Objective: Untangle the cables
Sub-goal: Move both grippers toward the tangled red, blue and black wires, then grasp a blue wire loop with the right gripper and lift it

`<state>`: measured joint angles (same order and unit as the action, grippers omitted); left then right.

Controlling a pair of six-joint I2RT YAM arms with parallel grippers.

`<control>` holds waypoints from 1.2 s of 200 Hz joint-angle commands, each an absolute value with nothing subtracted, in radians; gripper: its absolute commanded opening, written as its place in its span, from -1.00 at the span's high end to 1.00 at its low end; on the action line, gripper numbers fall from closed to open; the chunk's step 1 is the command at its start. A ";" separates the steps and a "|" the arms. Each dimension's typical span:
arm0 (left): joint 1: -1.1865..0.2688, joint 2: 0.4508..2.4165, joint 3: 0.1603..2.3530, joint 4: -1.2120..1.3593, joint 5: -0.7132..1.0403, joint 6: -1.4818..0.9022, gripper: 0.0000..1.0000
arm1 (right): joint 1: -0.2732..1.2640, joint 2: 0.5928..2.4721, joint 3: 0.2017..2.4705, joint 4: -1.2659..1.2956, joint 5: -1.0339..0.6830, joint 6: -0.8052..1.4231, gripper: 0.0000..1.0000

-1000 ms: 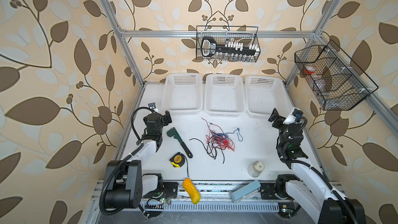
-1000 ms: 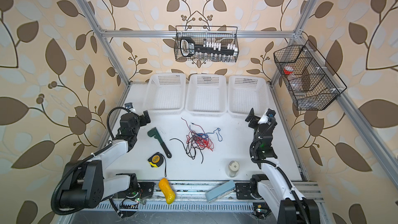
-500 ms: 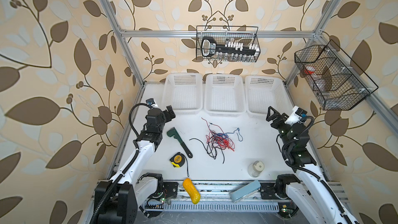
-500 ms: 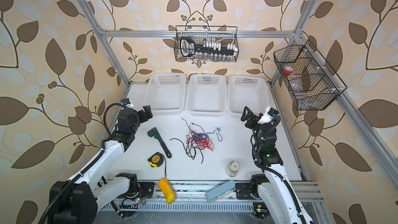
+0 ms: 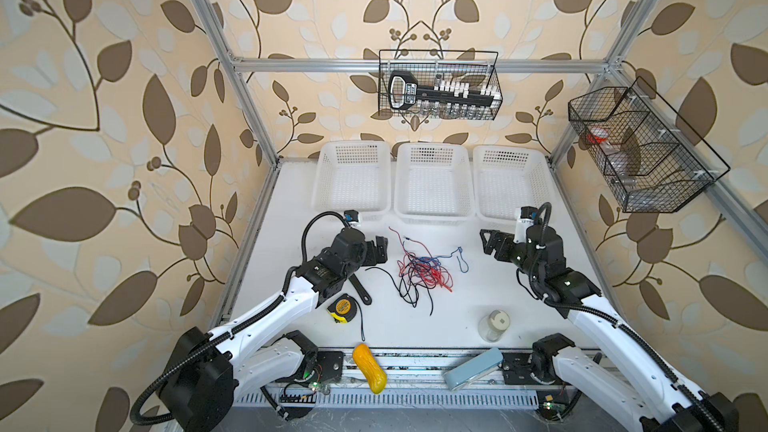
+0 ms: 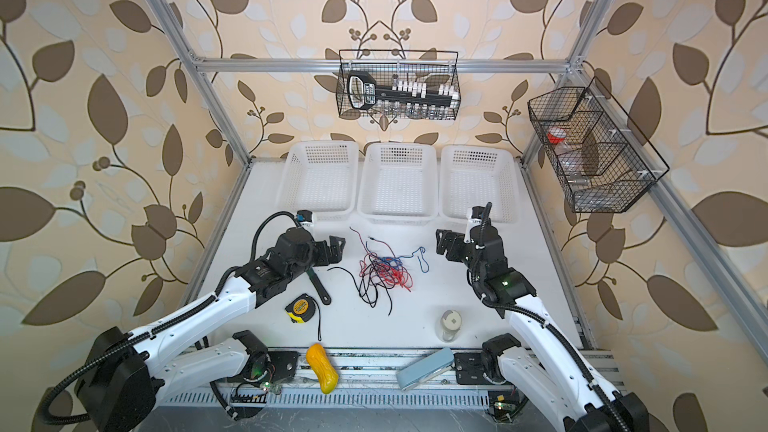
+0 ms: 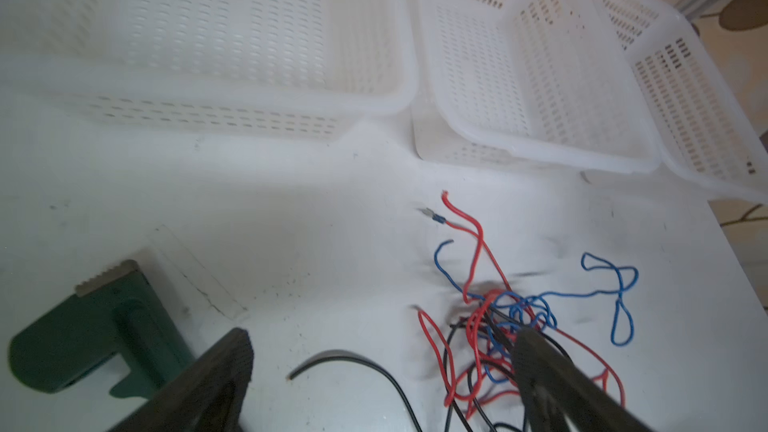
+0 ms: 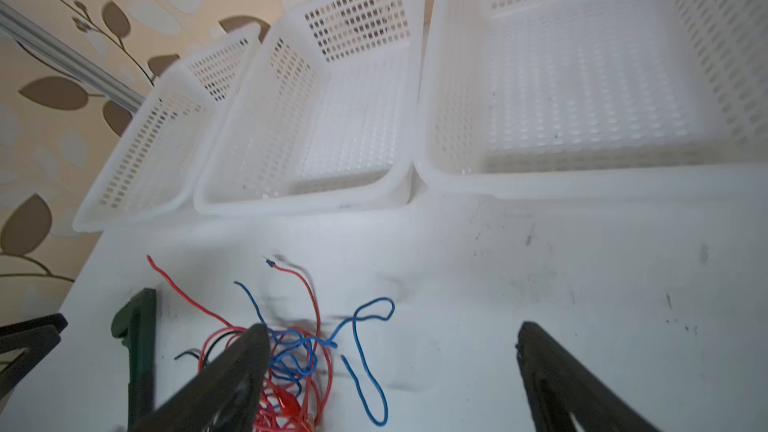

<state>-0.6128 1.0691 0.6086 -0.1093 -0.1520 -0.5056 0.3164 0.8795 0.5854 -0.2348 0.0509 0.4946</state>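
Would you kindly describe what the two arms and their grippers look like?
The left arm and right arm have white links and black joints. The left gripper and right gripper are black, with tapered fingers. Black corrugated hoses run along each.

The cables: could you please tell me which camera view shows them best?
A top view: the cables lie whole and uncovered. Both wrist views are closer but crop the tangle at the frame edge.

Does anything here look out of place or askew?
Yes. A yellow object and a pale blue case lie askew on the front rail, off the white table. The cables sit in one tangled heap mid-table.
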 commanded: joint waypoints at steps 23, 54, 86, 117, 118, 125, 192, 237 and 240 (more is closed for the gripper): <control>-0.704 1.146 0.694 -0.114 -0.130 -0.537 -0.98 | 0.426 1.040 0.625 -0.274 0.019 0.533 -0.79; -0.725 1.167 0.698 -0.074 -0.133 -0.541 -0.98 | 0.500 1.135 0.655 -0.237 0.073 0.579 -0.80; -0.726 1.180 0.668 -0.008 -0.123 -0.541 -0.98 | 0.512 1.222 0.683 -0.220 0.084 0.607 -0.77; -0.726 1.213 0.670 0.038 -0.097 -0.524 -0.98 | 0.515 1.299 0.715 -0.184 0.104 0.618 -0.63; -0.726 1.214 0.672 0.038 -0.096 -0.523 -0.98 | 0.515 1.302 0.717 -0.184 0.105 0.620 -0.62; -0.726 1.220 0.679 0.033 -0.092 -0.517 -0.98 | 0.517 1.325 0.729 -0.184 0.104 0.624 -0.58; -0.727 1.256 0.661 0.079 -0.081 -0.539 -0.98 | 0.539 1.438 0.744 -0.119 0.112 0.610 0.18; -0.751 1.286 0.694 0.009 -0.129 -0.545 -0.98 | 0.540 1.442 0.754 -0.104 0.072 0.603 0.75; -0.753 1.283 0.693 0.005 -0.135 -0.547 -0.98 | 0.539 1.441 0.753 -0.102 0.067 0.605 0.77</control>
